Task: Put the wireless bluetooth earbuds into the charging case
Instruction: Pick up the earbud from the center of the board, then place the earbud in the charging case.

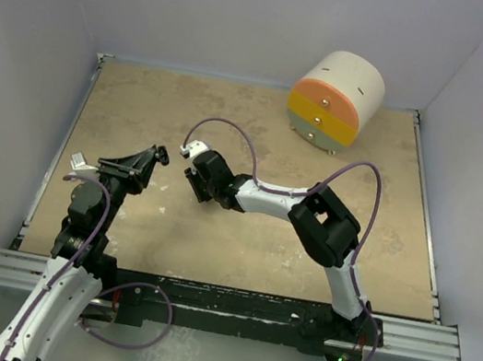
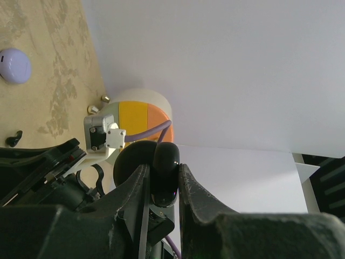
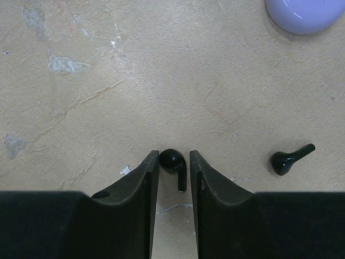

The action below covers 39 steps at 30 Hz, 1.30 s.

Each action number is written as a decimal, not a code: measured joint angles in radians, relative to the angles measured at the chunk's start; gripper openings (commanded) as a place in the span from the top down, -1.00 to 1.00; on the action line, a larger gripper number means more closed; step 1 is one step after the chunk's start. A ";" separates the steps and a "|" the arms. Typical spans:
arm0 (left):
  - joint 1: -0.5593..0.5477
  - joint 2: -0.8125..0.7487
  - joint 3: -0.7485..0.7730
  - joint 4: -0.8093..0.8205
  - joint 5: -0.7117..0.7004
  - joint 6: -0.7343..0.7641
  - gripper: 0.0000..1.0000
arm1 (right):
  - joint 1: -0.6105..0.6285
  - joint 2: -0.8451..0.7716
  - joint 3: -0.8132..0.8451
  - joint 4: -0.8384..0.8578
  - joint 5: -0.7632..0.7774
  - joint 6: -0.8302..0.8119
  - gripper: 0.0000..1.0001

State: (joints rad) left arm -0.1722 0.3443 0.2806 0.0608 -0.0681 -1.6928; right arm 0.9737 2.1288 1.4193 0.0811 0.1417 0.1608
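Note:
On the tan tabletop a black earbud [image 3: 173, 161] lies between the fingertips of my right gripper [image 3: 174, 159]. The jaws stand narrowly open around it. The left finger touches its head and a sliver of gap shows at the right finger. A second black earbud [image 3: 288, 159] lies to the right, apart from the gripper. My left gripper [image 2: 163, 178] is raised off the table and shut on the glossy black charging case [image 2: 164, 162]. From above, the left gripper [image 1: 157, 156] and right gripper [image 1: 194, 193] sit near each other at mid-table.
A lavender round case [image 3: 304, 13] rests on the table beyond the right gripper, the same lavender case [image 2: 14, 65] showing in the left wrist view. A cream cylinder with orange, yellow and green drawers [image 1: 335, 99] stands at the back right. White walls enclose the table.

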 measured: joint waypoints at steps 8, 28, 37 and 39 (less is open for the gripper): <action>0.000 0.000 -0.001 0.000 0.000 -0.001 1.00 | 0.002 0.000 0.000 0.000 0.003 0.001 0.55; 0.001 0.238 -0.001 0.131 0.095 -0.001 1.00 | -0.015 -0.253 -0.149 0.076 0.028 0.044 0.63; 0.001 0.473 0.021 0.273 0.228 0.001 1.00 | -0.127 -0.481 -0.242 0.119 0.086 0.109 0.63; 0.001 0.500 0.034 0.302 0.249 0.001 1.00 | -0.147 -0.506 -0.246 0.121 0.104 0.119 0.63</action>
State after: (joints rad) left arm -0.1711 0.8444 0.3145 0.3630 0.1810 -1.6917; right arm 0.8268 1.6226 1.1736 0.2020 0.2455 0.2798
